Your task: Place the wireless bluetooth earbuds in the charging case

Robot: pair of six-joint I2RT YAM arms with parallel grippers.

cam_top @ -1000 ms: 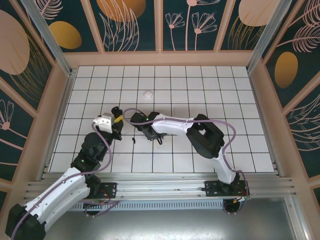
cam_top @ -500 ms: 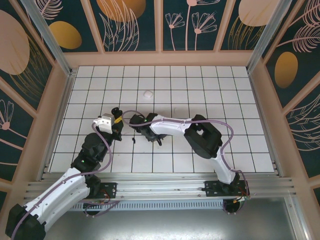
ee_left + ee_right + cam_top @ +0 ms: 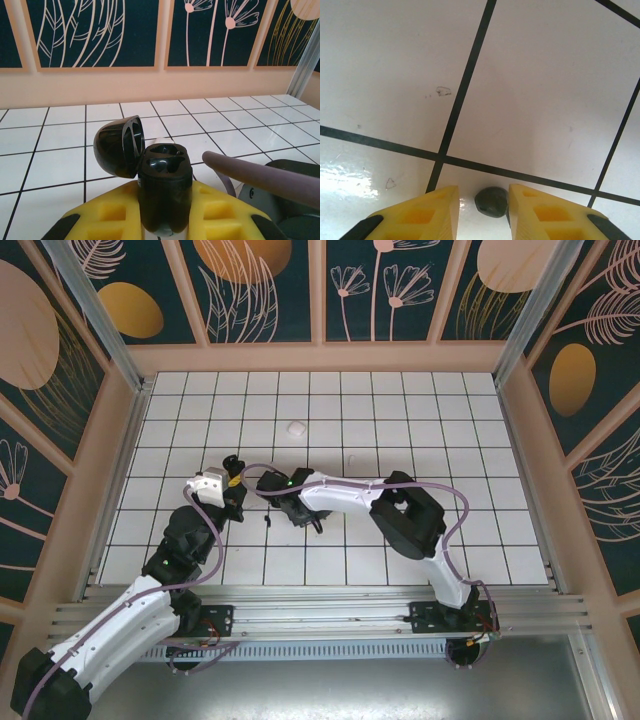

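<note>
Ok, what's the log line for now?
left gripper holds open black plastic charging case | right gripper open around tiny black earbud on white tile

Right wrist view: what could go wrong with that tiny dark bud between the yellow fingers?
1. The black earbud is small and rounded; the right gripper stands open around it with a gap on one side, so closing may squirt it away.
2. The charging case, held open-lidded in the left gripper, has small sockets; a tilted bud could miss.
3. The purple cable runs close beside the case and might nudge it.
</note>
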